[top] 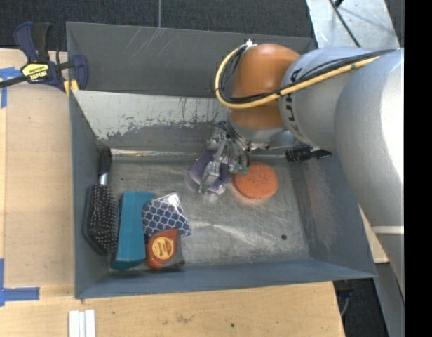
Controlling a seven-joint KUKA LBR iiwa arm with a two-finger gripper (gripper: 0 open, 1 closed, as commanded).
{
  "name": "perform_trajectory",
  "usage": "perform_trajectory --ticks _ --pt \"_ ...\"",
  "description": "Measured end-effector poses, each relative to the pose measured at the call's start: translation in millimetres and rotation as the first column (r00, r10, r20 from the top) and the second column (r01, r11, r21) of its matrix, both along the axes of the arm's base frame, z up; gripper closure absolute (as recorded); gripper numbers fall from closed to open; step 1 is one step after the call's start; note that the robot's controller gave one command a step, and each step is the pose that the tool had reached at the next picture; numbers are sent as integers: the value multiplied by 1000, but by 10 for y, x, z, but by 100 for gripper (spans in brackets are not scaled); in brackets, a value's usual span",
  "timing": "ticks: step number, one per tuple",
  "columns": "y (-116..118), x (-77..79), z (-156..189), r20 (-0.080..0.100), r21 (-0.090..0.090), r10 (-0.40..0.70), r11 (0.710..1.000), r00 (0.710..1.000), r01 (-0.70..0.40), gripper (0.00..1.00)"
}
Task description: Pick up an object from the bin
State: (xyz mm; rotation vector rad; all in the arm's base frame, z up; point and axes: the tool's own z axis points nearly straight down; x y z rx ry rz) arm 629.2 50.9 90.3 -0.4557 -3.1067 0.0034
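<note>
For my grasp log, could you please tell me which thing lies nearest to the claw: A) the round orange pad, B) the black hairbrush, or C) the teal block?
A: the round orange pad lies just beside the claw, mid-bin.

From my console this reads as a robotics lab test cell, not a home or a shop. 1 heavy pale-grey industrial arm (356, 111), with an orange cover (261, 76) and yellow and black cables (321, 72) looped at its wrist, reaches into a scuffed grey metal bin (202, 107). In the bin lie unrelated odds and ends: a black brush (100, 220), a blue block (132, 227), a patterned packet (165, 215) and an orange disc (256, 181). Behind the bin I see dark, carpet-like floor (167, 2).
</note>
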Motion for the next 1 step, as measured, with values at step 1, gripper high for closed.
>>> perform_trajectory --ticks 1 --pt "16 23 511 10 2 3 1000 1000 -3 100"
